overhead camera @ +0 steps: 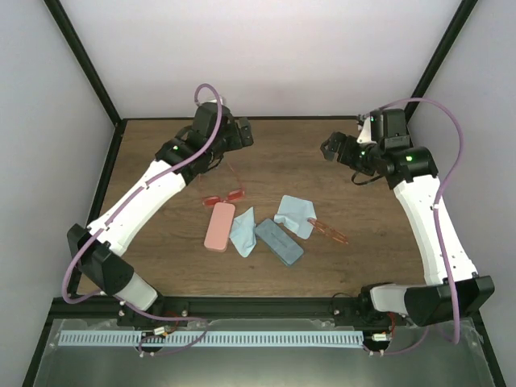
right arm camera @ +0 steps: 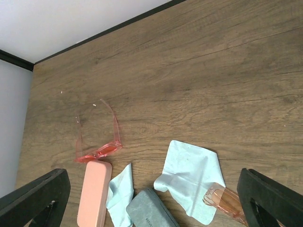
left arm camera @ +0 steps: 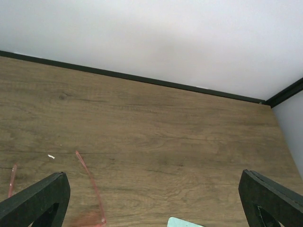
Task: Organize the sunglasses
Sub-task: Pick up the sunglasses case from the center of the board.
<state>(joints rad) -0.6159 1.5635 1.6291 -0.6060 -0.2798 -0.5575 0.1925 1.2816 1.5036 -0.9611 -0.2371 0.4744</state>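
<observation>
1. Nearest us, the left arm (overhead camera: pixel 137 205) and the right arm (overhead camera: pixel 431 218) rise from their 2 bases at the near edge of the wooden tabletop (overhead camera: pixel 161 258).
2. Next comes the grey-blue case (overhead camera: pixel 279 242), lying slantwise near the tabletop's middle. The pink case (overhead camera: pixel 219 226) lies to its left, running near to far. A light blue cloth (overhead camera: pixel 243 231) is crumpled between these 2 cases and touches both.
3. The orange-red sunglasses (overhead camera: pixel 328 231) lie to the right of the grey-blue case. One end rests on a corner of the second light blue cloth (overhead camera: pixel 295 214) and the rest lies on bare wood. That cloth is spread just beyond the grey-blue case, with one corner meeting it.
4. The reddish-pink sunglasses (overhead camera: pixel 225 196) lie flat just past the pink case's far end, their thin arms unfolded and pointing toward the back wall (overhead camera: pixel 266 56). We cannot tell whether frame and case touch.
5. Beyond that pair hangs the left claw (left arm camera: pixel 152 182), its jaws spread wide and holding nothing. Its wrist view catches one pink arm, part of the other and a bit of the frame, low on the left.
6. Across on the right, the right claw (right arm camera: pixel 152 177) hangs above the wood — jaws equally wide and empty, well apart from the things.
7. Farthest, a black edge strip (left arm camera: pixel 142 78) meets the white wall.
</observation>
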